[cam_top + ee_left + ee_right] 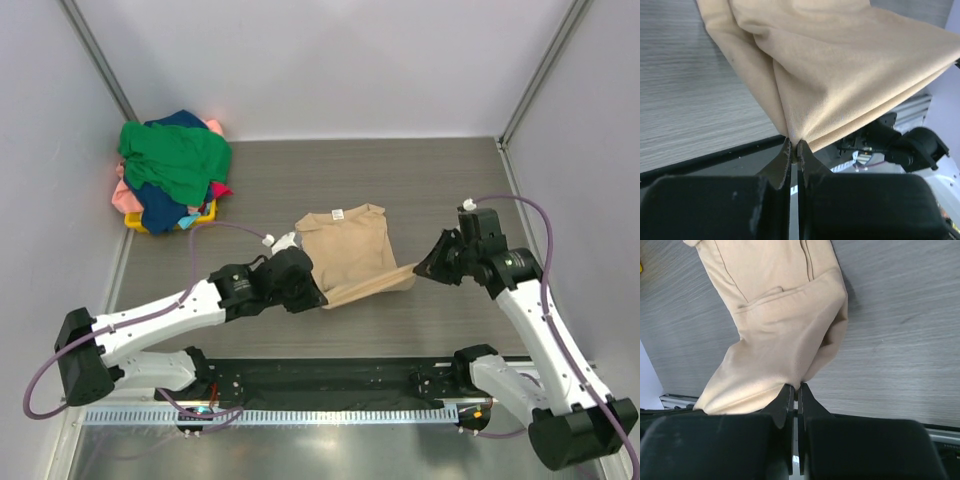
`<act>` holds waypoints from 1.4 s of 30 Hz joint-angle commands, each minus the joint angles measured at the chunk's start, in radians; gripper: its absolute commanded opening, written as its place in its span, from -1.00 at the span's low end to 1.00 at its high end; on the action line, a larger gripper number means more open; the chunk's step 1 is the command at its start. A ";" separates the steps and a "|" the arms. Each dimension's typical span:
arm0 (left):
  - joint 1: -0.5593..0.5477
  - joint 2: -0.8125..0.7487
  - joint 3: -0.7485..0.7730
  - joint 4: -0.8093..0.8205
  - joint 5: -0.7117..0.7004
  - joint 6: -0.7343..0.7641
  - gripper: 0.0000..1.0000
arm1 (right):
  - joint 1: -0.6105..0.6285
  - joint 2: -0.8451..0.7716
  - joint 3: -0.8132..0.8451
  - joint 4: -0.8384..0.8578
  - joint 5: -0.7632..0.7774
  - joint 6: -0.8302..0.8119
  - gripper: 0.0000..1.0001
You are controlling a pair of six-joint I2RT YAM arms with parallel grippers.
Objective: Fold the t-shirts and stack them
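Tan t-shirt [345, 245], soft matte cloth, pinched at two corners.
Left gripper [794, 150] and right gripper [795, 389] each clamp the creased hem fold.

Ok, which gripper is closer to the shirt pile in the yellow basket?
Left. The left gripper, holding the tan shirt, sits right of the pile; the right gripper holds the same shirt much farther right.
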 commanded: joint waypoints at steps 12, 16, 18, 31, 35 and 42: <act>0.352 0.211 0.241 -0.156 0.073 0.242 -1.00 | -0.005 0.455 0.331 0.186 0.091 -0.067 -0.98; 0.446 0.326 0.312 -0.159 0.119 0.313 -0.99 | -0.005 0.574 0.404 0.218 0.094 -0.071 -0.98; 0.472 0.362 0.355 -0.165 0.122 0.345 -0.99 | -0.005 0.615 0.455 0.227 0.103 -0.079 -0.97; 0.641 0.621 0.563 -0.183 0.241 0.450 -1.00 | -0.005 0.931 0.670 0.247 0.111 -0.110 -0.98; 0.671 0.705 0.634 -0.186 0.266 0.469 -0.99 | -0.006 1.002 0.729 0.258 0.114 -0.107 -0.98; 0.714 0.911 0.857 -0.257 0.303 0.512 -0.98 | -0.009 1.132 0.866 0.247 0.131 -0.095 -0.98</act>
